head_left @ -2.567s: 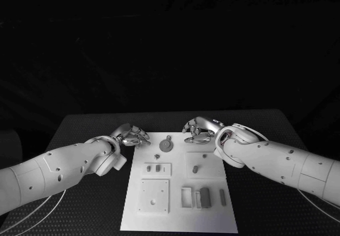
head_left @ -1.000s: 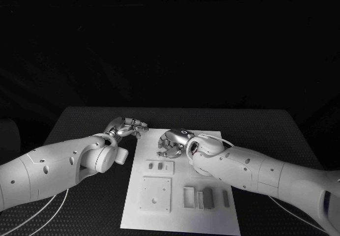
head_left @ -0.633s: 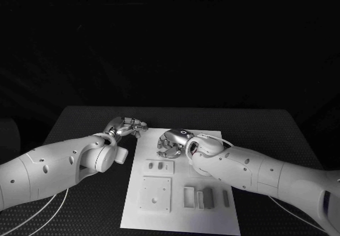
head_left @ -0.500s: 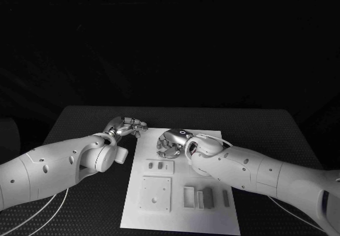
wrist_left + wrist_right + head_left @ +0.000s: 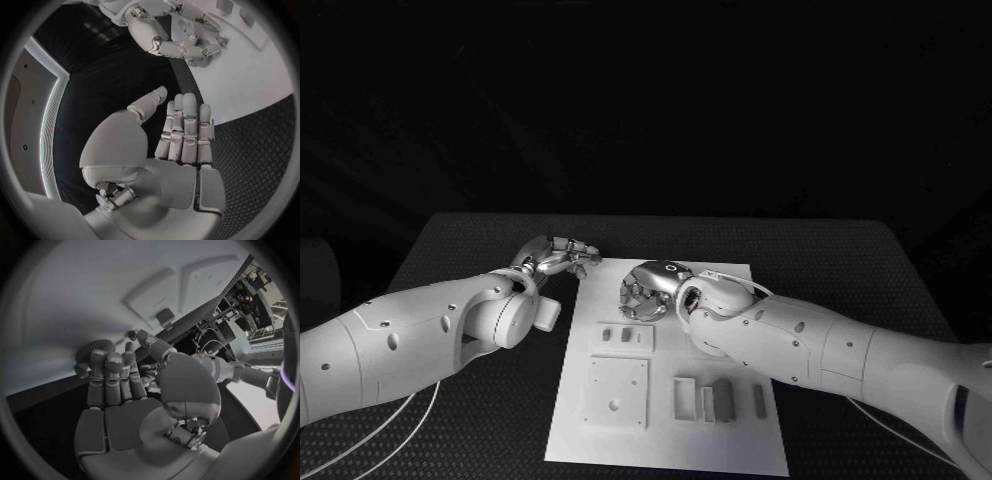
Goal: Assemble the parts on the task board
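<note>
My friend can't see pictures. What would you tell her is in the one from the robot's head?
Two white robot arms reach over a white task board on a black table. The right hand is curled down over the board's far end, and the left hand hovers by the board's far left corner. Nearer the robot, small grey parts sit in the board's slots.

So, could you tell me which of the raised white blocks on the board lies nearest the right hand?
The small block with two slots, directly below the right hand on the task board. The large square block and the open tray lie nearer the robot.
</note>
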Motion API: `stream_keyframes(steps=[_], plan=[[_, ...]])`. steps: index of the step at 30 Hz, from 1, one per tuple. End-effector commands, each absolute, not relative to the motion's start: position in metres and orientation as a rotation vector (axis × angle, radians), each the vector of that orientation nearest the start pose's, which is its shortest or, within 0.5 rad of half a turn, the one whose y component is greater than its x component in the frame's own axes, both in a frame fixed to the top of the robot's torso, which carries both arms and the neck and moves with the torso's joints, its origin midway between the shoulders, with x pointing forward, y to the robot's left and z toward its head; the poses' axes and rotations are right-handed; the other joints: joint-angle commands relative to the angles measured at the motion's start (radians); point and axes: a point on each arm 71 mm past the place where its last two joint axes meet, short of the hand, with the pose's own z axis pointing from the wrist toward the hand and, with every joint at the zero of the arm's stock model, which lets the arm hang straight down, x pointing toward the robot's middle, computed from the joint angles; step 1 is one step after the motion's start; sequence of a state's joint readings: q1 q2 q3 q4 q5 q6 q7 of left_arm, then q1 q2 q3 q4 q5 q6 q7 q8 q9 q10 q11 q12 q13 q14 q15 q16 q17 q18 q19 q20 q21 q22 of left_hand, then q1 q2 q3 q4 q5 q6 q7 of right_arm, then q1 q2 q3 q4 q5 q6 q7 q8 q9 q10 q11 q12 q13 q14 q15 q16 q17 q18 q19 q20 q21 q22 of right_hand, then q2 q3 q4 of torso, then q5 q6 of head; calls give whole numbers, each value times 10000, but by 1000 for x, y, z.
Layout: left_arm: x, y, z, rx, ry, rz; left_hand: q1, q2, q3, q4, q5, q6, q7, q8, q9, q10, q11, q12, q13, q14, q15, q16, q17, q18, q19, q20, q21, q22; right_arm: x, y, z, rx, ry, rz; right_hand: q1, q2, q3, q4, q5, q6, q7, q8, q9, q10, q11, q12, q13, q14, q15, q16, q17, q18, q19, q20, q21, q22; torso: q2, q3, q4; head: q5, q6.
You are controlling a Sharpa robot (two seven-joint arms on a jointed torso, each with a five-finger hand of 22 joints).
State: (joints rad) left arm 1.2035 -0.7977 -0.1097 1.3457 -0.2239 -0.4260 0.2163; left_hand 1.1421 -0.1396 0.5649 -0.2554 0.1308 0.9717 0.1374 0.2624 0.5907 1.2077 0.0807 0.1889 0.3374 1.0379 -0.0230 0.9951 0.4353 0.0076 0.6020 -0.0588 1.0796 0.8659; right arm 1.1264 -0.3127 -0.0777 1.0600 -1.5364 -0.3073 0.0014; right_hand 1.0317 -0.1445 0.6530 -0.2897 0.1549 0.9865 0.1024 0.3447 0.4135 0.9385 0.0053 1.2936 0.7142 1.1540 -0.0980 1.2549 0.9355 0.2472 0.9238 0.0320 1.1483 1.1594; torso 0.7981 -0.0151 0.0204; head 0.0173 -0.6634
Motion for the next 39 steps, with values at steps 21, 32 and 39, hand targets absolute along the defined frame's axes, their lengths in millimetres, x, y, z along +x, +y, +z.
stream_keyframes(steps=[21,32,39], plan=[[513,247,-217,-10289,15423,-11362,-79,8,-6,64,-13,-74,-26,56,-19,-65,6,50,7,-37,27,-72,-21,-8,-69,-587,-75,-9,507,-39,-269,-4266,17318,6997,204,56,410,-9,-915,331,6,100,32,83,-111,-74,107,40,-119,42,24,146,12,-113,55,-32,13,-16,-11,0,-47],[513,247,-216,-10291,15397,-11339,-63,6,-2,58,-36,-78,-27,58,-20,-68,5,60,9,-33,27,-80,-23,-8,-70,-586,-78,-9,505,-38,-272,-4556,17445,6669,231,47,510,-9,-980,412,-20,136,50,125,-132,-72,135,73,-136,72,43,146,37,-118,84,-32,12,-16,-33,13,-79],[513,248,-216,-10305,15387,-11306,-64,-1,-6,58,-51,-84,-25,58,-21,-73,7,64,9,-31,29,-85,-24,-10,-71,-585,-80,-9,506,-38,-271,-4432,17270,6590,215,38,512,-5,-976,424,-23,141,53,131,-135,-71,142,78,-139,82,51,146,41,-117,90,-31,12,-15,-29,-5,-64]])
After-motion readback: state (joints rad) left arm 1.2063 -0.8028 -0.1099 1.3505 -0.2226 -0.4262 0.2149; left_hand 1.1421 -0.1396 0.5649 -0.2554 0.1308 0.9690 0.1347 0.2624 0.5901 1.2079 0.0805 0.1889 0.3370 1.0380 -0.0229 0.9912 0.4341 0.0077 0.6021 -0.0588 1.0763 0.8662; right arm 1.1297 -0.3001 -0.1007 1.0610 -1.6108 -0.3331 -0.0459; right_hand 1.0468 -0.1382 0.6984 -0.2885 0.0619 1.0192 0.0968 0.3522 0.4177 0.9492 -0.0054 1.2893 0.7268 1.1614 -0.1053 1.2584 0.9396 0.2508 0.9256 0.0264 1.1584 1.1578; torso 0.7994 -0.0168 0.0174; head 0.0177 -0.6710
